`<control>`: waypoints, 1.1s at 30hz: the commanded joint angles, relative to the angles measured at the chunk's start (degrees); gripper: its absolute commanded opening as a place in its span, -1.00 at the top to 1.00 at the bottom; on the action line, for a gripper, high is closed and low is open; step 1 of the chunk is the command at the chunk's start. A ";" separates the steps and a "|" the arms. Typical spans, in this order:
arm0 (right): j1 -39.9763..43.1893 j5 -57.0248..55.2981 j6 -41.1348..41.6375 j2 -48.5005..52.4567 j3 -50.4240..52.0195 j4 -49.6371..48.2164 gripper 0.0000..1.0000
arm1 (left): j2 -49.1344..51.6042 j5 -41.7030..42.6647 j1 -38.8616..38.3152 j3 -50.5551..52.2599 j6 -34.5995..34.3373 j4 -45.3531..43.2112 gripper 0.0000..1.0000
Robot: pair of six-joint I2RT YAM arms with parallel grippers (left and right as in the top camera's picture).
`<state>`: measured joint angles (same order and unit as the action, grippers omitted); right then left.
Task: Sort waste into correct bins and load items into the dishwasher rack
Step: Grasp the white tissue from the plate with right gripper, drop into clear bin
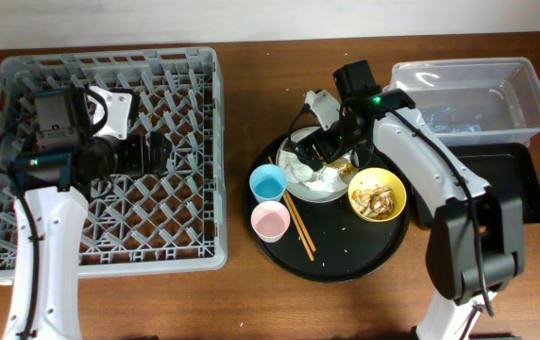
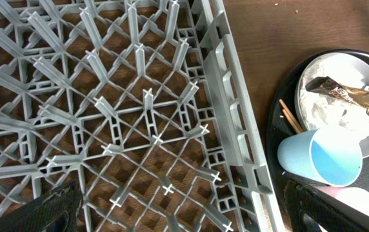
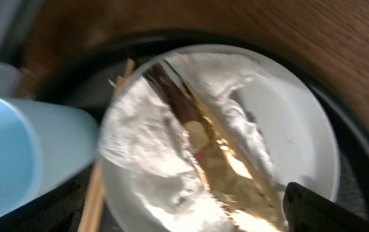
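Observation:
The grey dishwasher rack (image 1: 109, 227) stands at the left and holds no dishes. My left gripper (image 1: 157, 151) hovers open over it; its fingers frame the pegs in the left wrist view (image 2: 181, 216). On the round black tray sit the pale plate (image 1: 322, 193), blue cup (image 1: 268, 181), pink cup (image 1: 270, 222), chopsticks (image 1: 298, 222) and yellow bowl (image 1: 377, 195) with food scraps. White tissue (image 3: 146, 148) and the gold foil wrapper (image 3: 223, 161) lie on the plate (image 3: 288, 109). My right gripper (image 3: 191, 219) is open just above them, straddling both.
The clear tub (image 1: 468, 90) stands at the back right, with the shallow black tray (image 1: 515, 184) in front of it. The round black tray (image 1: 345, 255) sits between the rack and the bins. The blue cup (image 3: 23, 154) lies close to the left of the right gripper.

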<state>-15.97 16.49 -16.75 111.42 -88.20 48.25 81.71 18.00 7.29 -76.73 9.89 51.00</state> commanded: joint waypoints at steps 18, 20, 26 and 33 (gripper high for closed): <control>-2.14 -18.49 7.48 8.81 -24.17 17.88 0.92 | 0.37 -0.42 0.00 -1.01 0.92 0.11 -0.99; -0.09 -18.53 8.79 8.72 -37.53 25.11 0.92 | 0.37 -0.42 0.00 -1.01 0.94 0.13 -0.99; 12.66 -18.08 15.96 8.28 -45.55 28.59 0.92 | 0.37 -0.42 0.00 -1.01 0.94 0.33 -0.99; 28.15 -18.29 21.73 9.94 -43.23 16.65 0.92 | 0.37 -0.42 0.00 -1.01 0.92 0.31 -0.99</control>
<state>11.68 -1.50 4.16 120.73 -131.98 65.41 81.97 17.56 7.29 -76.73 10.09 51.24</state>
